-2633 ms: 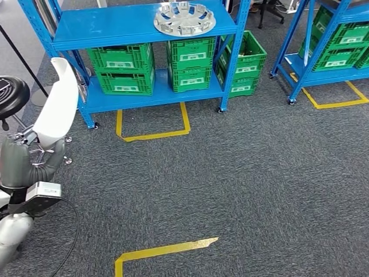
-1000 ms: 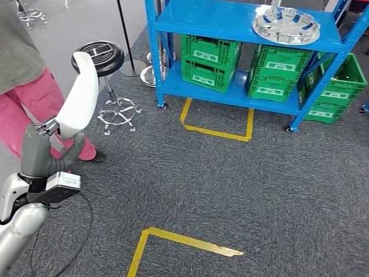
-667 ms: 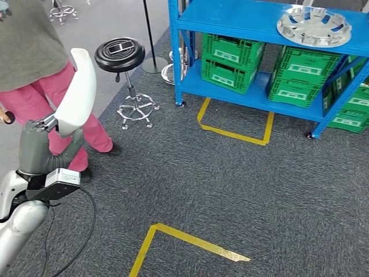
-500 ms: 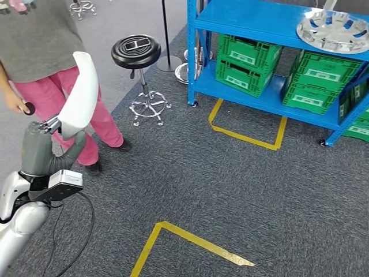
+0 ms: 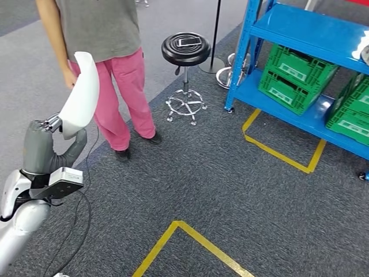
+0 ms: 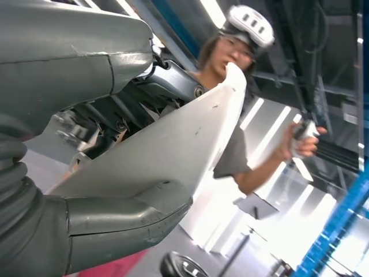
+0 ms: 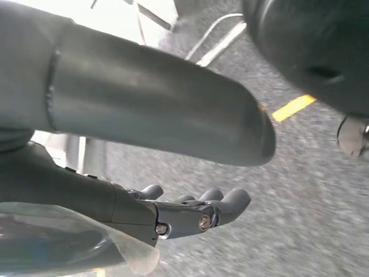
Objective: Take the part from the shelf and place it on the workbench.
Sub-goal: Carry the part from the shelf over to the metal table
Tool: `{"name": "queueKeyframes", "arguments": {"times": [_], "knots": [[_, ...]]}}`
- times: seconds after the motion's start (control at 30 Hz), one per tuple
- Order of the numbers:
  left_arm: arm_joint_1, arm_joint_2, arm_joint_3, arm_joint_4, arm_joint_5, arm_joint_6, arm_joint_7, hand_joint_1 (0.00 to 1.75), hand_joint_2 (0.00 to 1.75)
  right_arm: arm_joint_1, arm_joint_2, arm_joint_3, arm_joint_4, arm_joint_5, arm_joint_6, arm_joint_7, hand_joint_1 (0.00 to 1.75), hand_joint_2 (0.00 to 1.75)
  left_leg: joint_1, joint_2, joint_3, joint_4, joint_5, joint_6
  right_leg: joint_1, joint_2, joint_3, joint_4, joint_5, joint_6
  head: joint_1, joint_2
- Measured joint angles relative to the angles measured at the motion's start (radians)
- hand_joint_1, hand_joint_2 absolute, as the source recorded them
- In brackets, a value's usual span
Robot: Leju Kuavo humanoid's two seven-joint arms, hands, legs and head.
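The part is a curved white shell (image 5: 82,92), and it stands upright at the left of the head view. My left hand (image 5: 41,151) grips its lower end and holds it up above the carpet. In the left wrist view the white shell (image 6: 174,156) lies between the grey thumb (image 6: 109,222) and the darker fingers (image 6: 130,109). My right hand (image 7: 87,190) hangs over the carpet. Its fingers (image 7: 187,210) are spread apart from the thumb (image 7: 152,98), with nothing between them.
A person in pink trousers (image 5: 121,81) stands close behind the shell. A black stool (image 5: 186,49) stands further right. The blue shelf (image 5: 304,29) with green crates (image 5: 296,72) is at the far right. Yellow tape (image 5: 204,245) marks the grey carpet. A black cable (image 5: 85,222) hangs by my left arm.
The camera has turned left, so the shelf and stool have slid to the right and the person has come into full view. My left hand still holds the white shell the same way.
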Motion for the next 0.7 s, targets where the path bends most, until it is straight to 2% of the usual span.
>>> {"name": "queueKeyframes", "arguments": {"times": [0.03, 0.1, 0.17, 0.2, 0.27, 0.3, 0.33, 0.37, 0.4, 0.43, 0.47, 0.5, 0.53, 0.57, 0.6, 0.63, 0.67, 0.7], "knots": [[0.002, 0.002, 0.002, 0.000, -0.001, 0.003, 0.001, 1.75, 1.75, 0.001, 0.001, -0.003, 0.000, -0.008, -0.012, -0.027, 0.00, 0.00, 0.000, -0.014, -0.003, 0.005, -0.001, -0.004, -0.005, 0.025, 0.027, -0.061, 0.024, 0.000, 0.000, 0.000], [0.010, 0.009, 0.008, -0.002, -0.006, 0.010, 0.004, 1.75, 1.75, 0.001, 0.002, -0.016, 0.001, -0.026, -0.038, -0.100, 0.00, 0.00, 0.000, -0.037, -0.014, 0.012, 0.003, -0.017, -0.009, 0.059, 0.057, -0.123, 0.035, -0.005, -0.001, 0.000], [0.029, 0.024, 0.021, -0.008, -0.014, 0.016, 0.008, 1.75, 1.75, 0.000, 0.004, -0.032, 0.001, -0.045, -0.056, -0.190, 0.00, 0.00, 0.003, -0.057, -0.024, 0.012, 0.010, -0.030, -0.008, 0.041, 0.062, -0.129, 0.035, -0.015, -0.001, 0.000], [0.042, 0.032, 0.028, -0.013, -0.018, 0.019, 0.010, 1.75, 1.75, -0.001, 0.005, -0.041, 0.000, -0.054, -0.060, -0.237, 0.00, 0.00, 0.003, -0.049, -0.027, 0.016, 0.007, -0.035, -0.008, 0.030, 0.064, -0.132, 0.037, -0.020, -0.002, 0.000], [0.062, 0.046, 0.048, -0.025, -0.028, 0.024, 0.013, 1.75, 1.75, -0.002, 0.007, -0.059, 0.000, -0.067, -0.064, -0.327, 0.00, 0.00, 0.001, 0.000, -0.053, 0.073, -0.027, -0.045, -0.008, 0.002, 0.068, -0.136, 0.039, -0.032, -0.007, 0.000], [0.071, 0.050, 0.057, -0.030, -0.033, 0.026, 0.015, 1.75, 1.75, -0.001, 0.007, -0.067, 0.000, -0.071, -0.066, -0.365, 0.00, 0.00, 0.001, 0.030, -0.077, 0.129, -0.057, -0.049, -0.006, -0.014, 0.069, -0.137, 0.037, -0.037, -0.010, 0.000], [0.080, 0.052, 0.065, -0.035, -0.039, 0.027, 0.016, 1.75, 1.75, 0.000, 0.008, -0.074, 0.000, -0.073, -0.071, -0.397, 0.00, 0.00, 0.003, 0.047, -0.107, 0.196, -0.088, -0.052, -0.004, -0.030, 0.070, -0.137, 0.035, -0.041, -0.012, 0.000], [0.091, 0.053, 0.072, -0.039, -0.045, 0.027, 0.017, 1.75, 1.75, 0.001, 0.008, -0.079, 0.000, -0.074, -0.075, -0.423, 0.00, 0.00, 0.004, 0.054, -0.132, 0.252, -0.110, -0.054, -0.002, -0.046, 0.071, -0.137, 0.033, -0.043, -0.012, 0.000], [0.104, 0.055, 0.080, -0.042, -0.051, 0.027, 0.018, 1.75, 1.75, 0.001, 0.008, -0.083, 0.000, -0.074, -0.079, -0.445, 0.00, 0.00, 0.006, 0.058, -0.144, 0.282, -0.115, -0.055, -0.001, -0.061, 0.072, -0.137, 0.031, -0.044, -0.012, 0.000], [0.116, 0.057, 0.088, -0.045, -0.057, 0.027, 0.018, 1.75, 1.75, 0.000, 0.007, -0.086, 0.000, -0.074, -0.085, -0.465, 0.00, 0.00, 0.006, 0.061, -0.138, 0.276, -0.102, -0.053, 0.001, -0.076, 0.073, -0.136, 0.029, -0.045, -0.012, 0.000], [0.127, 0.059, 0.096, -0.049, -0.062, 0.027, 0.018, 1.75, 1.75, 0.000, 0.007, -0.091, 0.000, -0.073, -0.090, -0.484, 0.00, 0.00, 0.006, 0.067, -0.114, 0.231, -0.074, -0.050, 0.002, -0.091, 0.075, -0.136, 0.027, -0.044, -0.012, 0.000], [0.134, 0.061, 0.105, -0.055, -0.067, 0.027, 0.018, 1.75, 1.75, -0.001, 0.007, -0.095, 0.000, -0.072, -0.096, -0.501, 0.00, 0.00, 0.003, 0.085, -0.077, 0.164, -0.043, -0.045, 0.004, -0.105, 0.079, -0.137, 0.024, -0.043, -0.012, 0.000], [0.139, 0.062, 0.113, -0.060, -0.070, 0.027, 0.018, 1.75, 1.75, -0.002, 0.008, -0.098, 0.000, -0.071, -0.101, -0.516, 0.00, 0.00, -0.004, 0.113, -0.043, 0.101, -0.023, -0.039, 0.008, -0.118, 0.081, -0.136, 0.020, -0.041, -0.012, 0.000], [0.142, 0.063, 0.121, -0.066, -0.073, 0.027, 0.018, 1.75, 1.75, -0.002, 0.008, -0.101, 0.000, -0.070, -0.104, -0.529, 0.00, 0.00, -0.011, 0.138, -0.018, 0.052, -0.013, -0.032, 0.011, -0.130, 0.083, -0.136, 0.017, -0.038, -0.012, 0.000], [0.146, 0.064, 0.129, -0.072, -0.076, 0.027, 0.018, 1.75, 1.75, -0.001, 0.008, -0.102, 0.000, -0.070, -0.106, -0.541, 0.00, 0.00, -0.017, 0.155, -0.007, 0.027, -0.014, -0.025, 0.014, -0.142, 0.085, -0.136, 0.014, -0.034, -0.011, 0.000], [0.152, 0.065, 0.135, -0.077, -0.079, 0.027, 0.019, 1.75, 1.75, -0.001, 0.008, -0.103, 0.000, -0.069, -0.107, -0.551, 0.00, 0.00, -0.022, 0.157, -0.005, 0.020, -0.018, -0.021, 0.016, -0.154, 0.087, -0.137, 0.012, -0.029, -0.010, 0.000], [0.160, 0.068, 0.141, -0.082, -0.082, 0.027, 0.020, 1.75, 1.75, -0.002, 0.007, -0.104, 0.000, -0.069, -0.107, -0.559, 0.00, 0.00, -0.022, 0.144, -0.006, 0.015, -0.017, -0.016, 0.016, -0.167, 0.091, -0.139, 0.009, -0.025, -0.009, 0.000], [0.168, 0.070, 0.147, -0.088, -0.085, 0.027, 0.021, 1.75, 1.75, -0.004, 0.007, -0.104, 0.000, -0.068, -0.108, -0.565, 0.00, 0.00, -0.020, 0.131, -0.004, 0.010, -0.015, -0.011, 0.016, -0.166, 0.092, -0.138, 0.003, -0.019, -0.007, 0.000]]}}
